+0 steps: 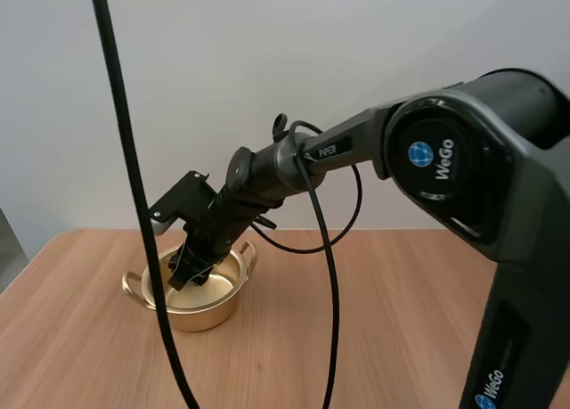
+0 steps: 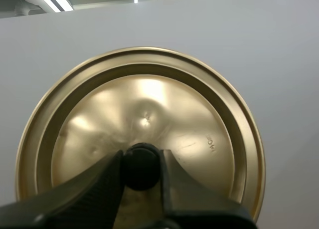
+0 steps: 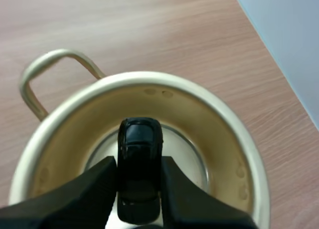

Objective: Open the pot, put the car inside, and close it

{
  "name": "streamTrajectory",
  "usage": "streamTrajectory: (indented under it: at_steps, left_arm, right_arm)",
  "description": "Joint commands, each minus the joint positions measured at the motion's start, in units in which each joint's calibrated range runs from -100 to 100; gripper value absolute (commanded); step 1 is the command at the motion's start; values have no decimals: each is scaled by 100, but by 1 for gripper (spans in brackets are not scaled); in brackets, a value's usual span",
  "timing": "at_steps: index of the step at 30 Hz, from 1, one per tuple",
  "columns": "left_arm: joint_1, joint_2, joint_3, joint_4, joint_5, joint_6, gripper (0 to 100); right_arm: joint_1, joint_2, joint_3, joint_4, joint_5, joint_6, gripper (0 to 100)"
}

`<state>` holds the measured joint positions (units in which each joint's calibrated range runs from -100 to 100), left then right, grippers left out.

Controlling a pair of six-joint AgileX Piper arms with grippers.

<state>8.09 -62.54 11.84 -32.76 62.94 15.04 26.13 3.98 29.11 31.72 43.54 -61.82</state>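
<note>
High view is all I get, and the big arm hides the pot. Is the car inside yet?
Observer: Almost. The right gripper has the black toy car pinched between its fingers, low inside the rim of the gold pot. It has not let go.
Operator: Where did the lid go?
Observer: The left gripper is shut on the black knob of the lid and holds it up, away from the pot.
Operator: Is there anything else in the pot?
Observer: No. Around the car I see just the pot's bare bottom.
</note>
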Motion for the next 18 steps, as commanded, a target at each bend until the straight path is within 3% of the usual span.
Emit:
streamTrajectory:
  at_steps: [1, 18]
  left_arm:
    - [3, -2, -3, -3, 6, 0, 0]
    - [3, -2, -3, -3, 127, 0, 0]
  right_arm:
    - [1, 292, -5, -149, -1, 5, 0]
    - [15, 840, -5, -428, -626, -6, 2]
